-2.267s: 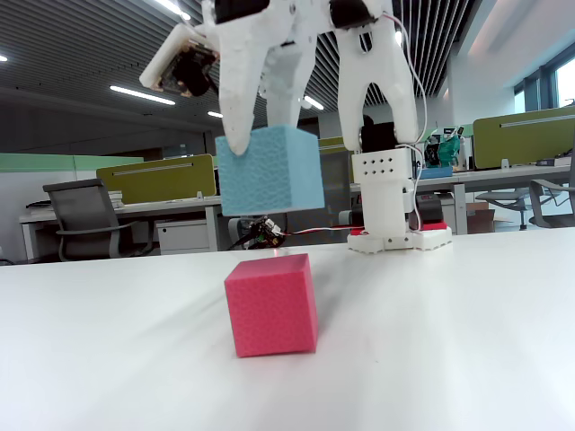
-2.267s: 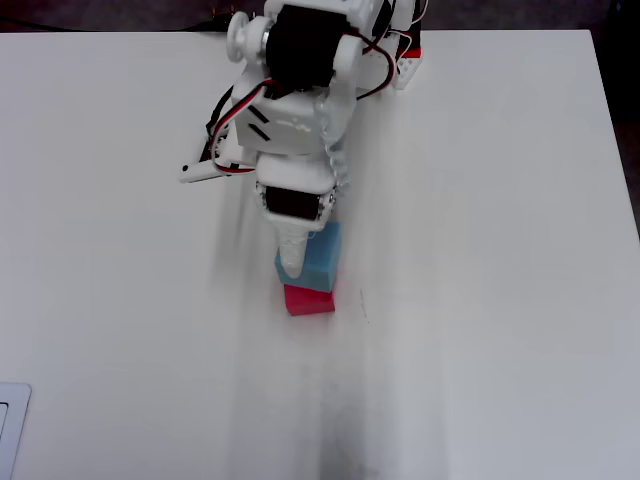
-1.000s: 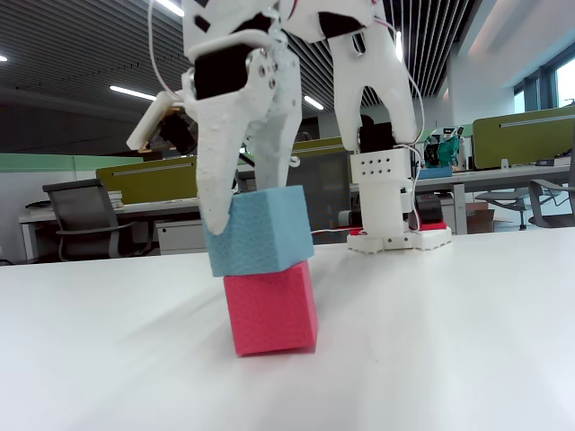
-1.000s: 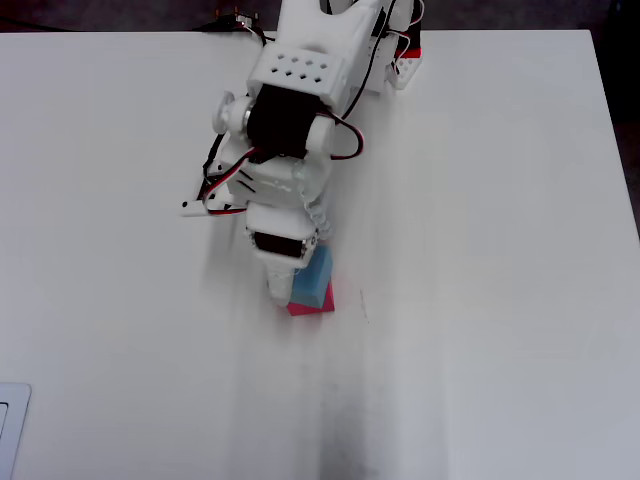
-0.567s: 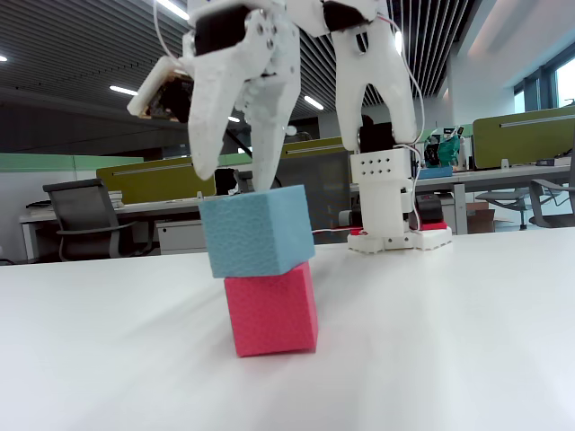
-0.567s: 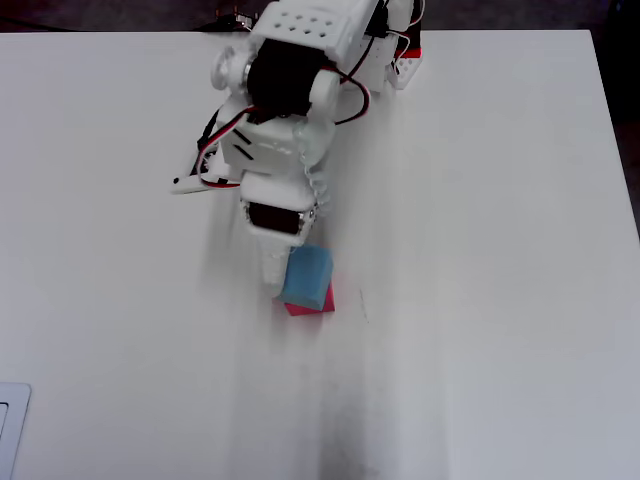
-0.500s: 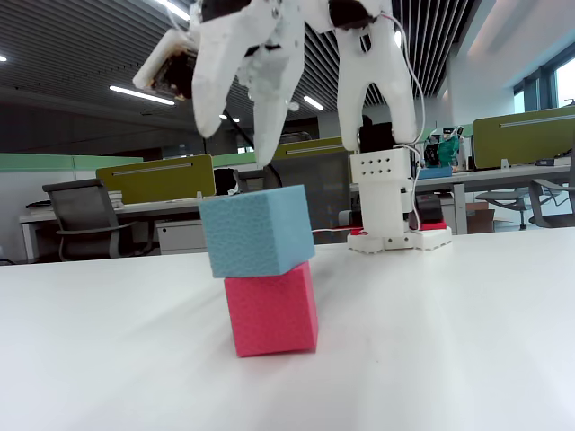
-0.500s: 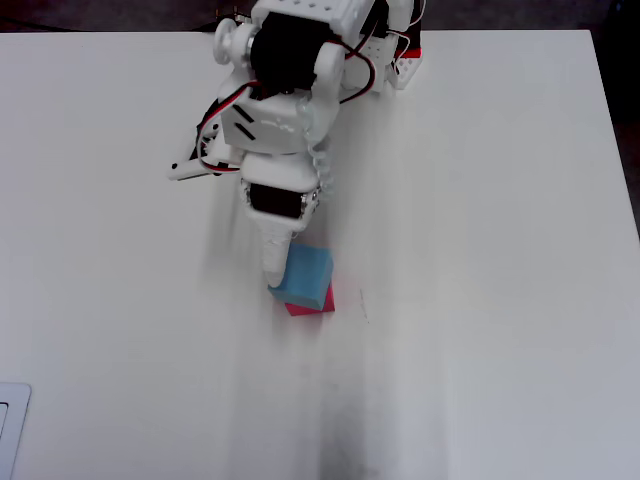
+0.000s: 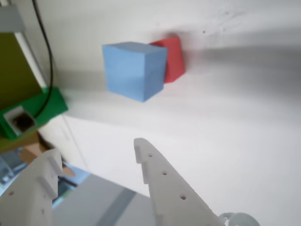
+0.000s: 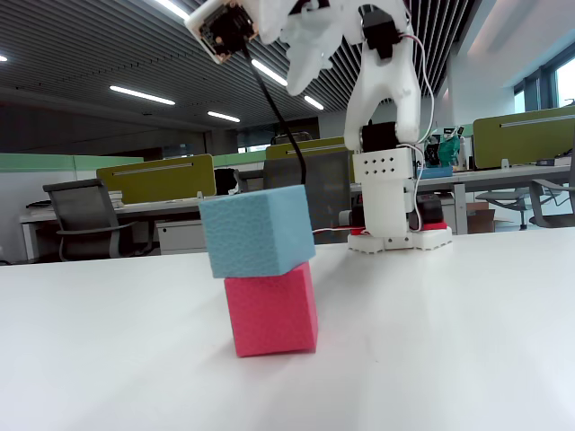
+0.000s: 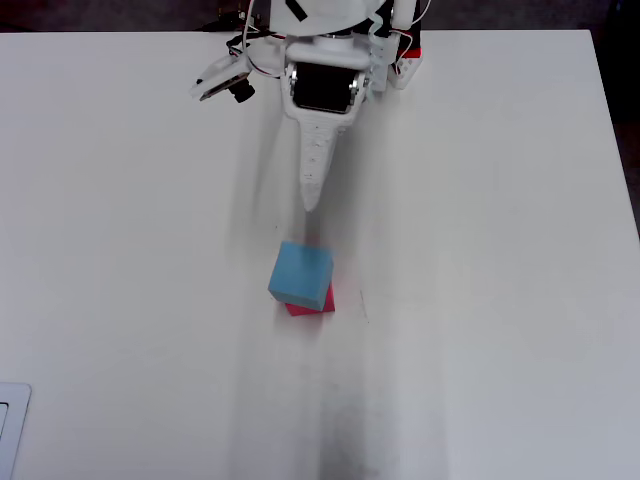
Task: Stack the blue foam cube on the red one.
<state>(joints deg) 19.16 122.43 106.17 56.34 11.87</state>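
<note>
The blue foam cube (image 10: 256,230) rests on top of the red one (image 10: 272,308), turned a little and overhanging its left side in the fixed view. From overhead, the blue cube (image 11: 301,274) hides most of the red one (image 11: 317,304). The wrist view has the blue cube (image 9: 134,69) in front of the red one (image 9: 173,59), well beyond the fingers. My gripper (image 9: 94,150) is open with nothing between its fingers. It hangs high above the stack (image 10: 305,81) and back toward the base (image 11: 312,200), touching neither cube.
The arm's white base (image 10: 395,235) with red clamps stands at the table's far edge behind the stack. A cable (image 10: 278,117) dangles from the wrist camera. The white table (image 11: 500,250) ends at the right near x 600 overhead. A pale object (image 11: 10,425) sits at the lower left corner.
The gripper opened off the blue cube, then rose and drew back toward the base. The blue cube stays on the red one, unmoved since release.
</note>
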